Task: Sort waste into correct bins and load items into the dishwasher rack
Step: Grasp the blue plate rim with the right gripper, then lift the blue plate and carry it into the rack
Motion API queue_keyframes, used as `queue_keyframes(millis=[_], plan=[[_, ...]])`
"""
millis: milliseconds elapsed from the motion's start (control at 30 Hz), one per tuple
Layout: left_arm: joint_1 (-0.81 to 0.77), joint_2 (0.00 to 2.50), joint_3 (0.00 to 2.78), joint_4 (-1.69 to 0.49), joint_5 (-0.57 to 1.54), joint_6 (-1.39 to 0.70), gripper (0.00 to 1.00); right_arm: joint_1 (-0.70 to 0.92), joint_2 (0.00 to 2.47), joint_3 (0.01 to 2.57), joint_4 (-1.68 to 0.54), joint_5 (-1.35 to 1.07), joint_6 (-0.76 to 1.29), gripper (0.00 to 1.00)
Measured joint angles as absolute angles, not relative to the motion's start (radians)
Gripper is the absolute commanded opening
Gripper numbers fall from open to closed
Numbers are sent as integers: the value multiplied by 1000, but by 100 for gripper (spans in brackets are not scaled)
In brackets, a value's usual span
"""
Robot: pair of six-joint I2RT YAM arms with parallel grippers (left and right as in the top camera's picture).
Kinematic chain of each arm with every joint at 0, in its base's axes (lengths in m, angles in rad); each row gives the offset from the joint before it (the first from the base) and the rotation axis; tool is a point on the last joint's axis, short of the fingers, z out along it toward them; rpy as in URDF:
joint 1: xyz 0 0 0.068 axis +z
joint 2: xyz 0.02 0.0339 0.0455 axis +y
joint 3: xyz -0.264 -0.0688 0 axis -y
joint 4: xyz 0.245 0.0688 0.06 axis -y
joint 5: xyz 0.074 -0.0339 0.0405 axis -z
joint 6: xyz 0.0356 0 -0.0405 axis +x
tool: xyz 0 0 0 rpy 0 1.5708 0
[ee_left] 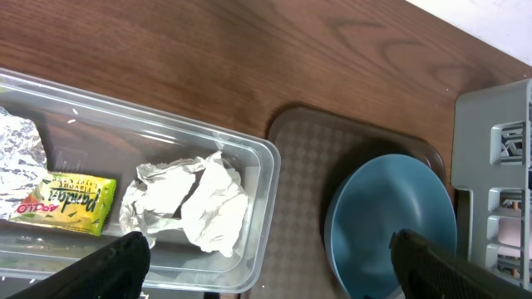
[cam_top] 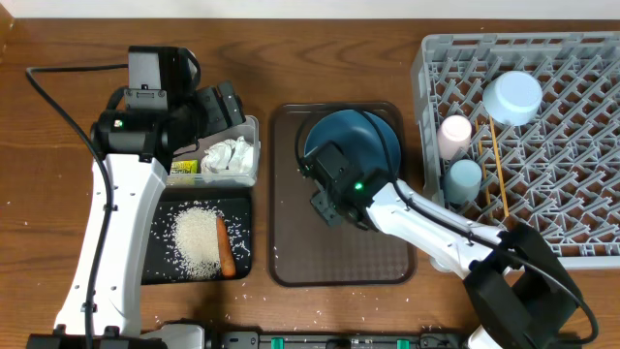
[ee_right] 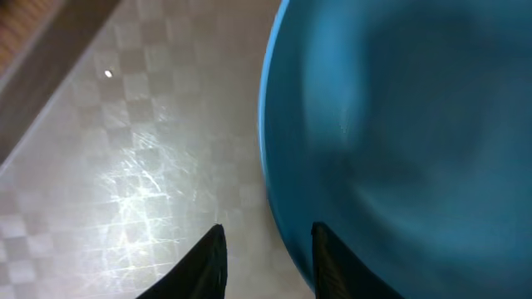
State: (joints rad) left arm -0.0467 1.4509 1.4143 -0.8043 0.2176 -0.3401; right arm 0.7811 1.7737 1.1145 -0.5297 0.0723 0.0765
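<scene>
the rack (cam_top: 581, 254) stands right of the tray (cam_top: 329, 264), on which the plate (cam_top: 366, 136) lies. the right gripper (ee_right: 266, 245) is part open, unclenched, with the plate's rim between its jaws. the left gripper (ee_left: 270, 270) gapes wide and empty above the tub (ee_left: 268, 166) holding the tissue (ee_left: 195, 203).

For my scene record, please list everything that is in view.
rack: 1, grey, right
bowl: 1, pale blue-white, in rack
pink cup: 1, pink, in rack
blue cup: 1, light blue, in rack
chopsticks: 2, wooden, in rack
plate: 1, dark blue, on serving tray
serving tray: 1, brown, middle
tub: 1, clear, left
tissue: 1, white, in tub
wrapper: 1, yellow-green, in tub
foil: 1, silvery, in tub
black tray: 1, black, beside tub
rice: many, white, in black tray
carrot: 1, orange, in black tray
table: 1, brown wood, under everything
left tool: 1, black, open above tub
right tool: 1, black, open at plate's rim
</scene>
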Motion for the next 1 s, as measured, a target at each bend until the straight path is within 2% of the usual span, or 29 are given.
queue_keyframes(millis=[67, 167, 500, 833, 1000], plan=[[-47, 1451, 1414, -804, 218, -340, 95, 781, 1774, 1103, -530, 76, 75, 24], [-47, 1451, 1414, -804, 218, -340, 95, 781, 1774, 1099, -532, 79, 72, 15], [-47, 1451, 1414, -804, 218, -340, 95, 781, 1774, 1099, -564, 78, 68, 1], [-47, 1451, 1414, -804, 218, -340, 95, 782, 1764, 1099, -573, 48, 81, 1], [-47, 1451, 1414, -804, 217, -340, 95, 782, 1655, 1100, -632, -16, 110, 1]])
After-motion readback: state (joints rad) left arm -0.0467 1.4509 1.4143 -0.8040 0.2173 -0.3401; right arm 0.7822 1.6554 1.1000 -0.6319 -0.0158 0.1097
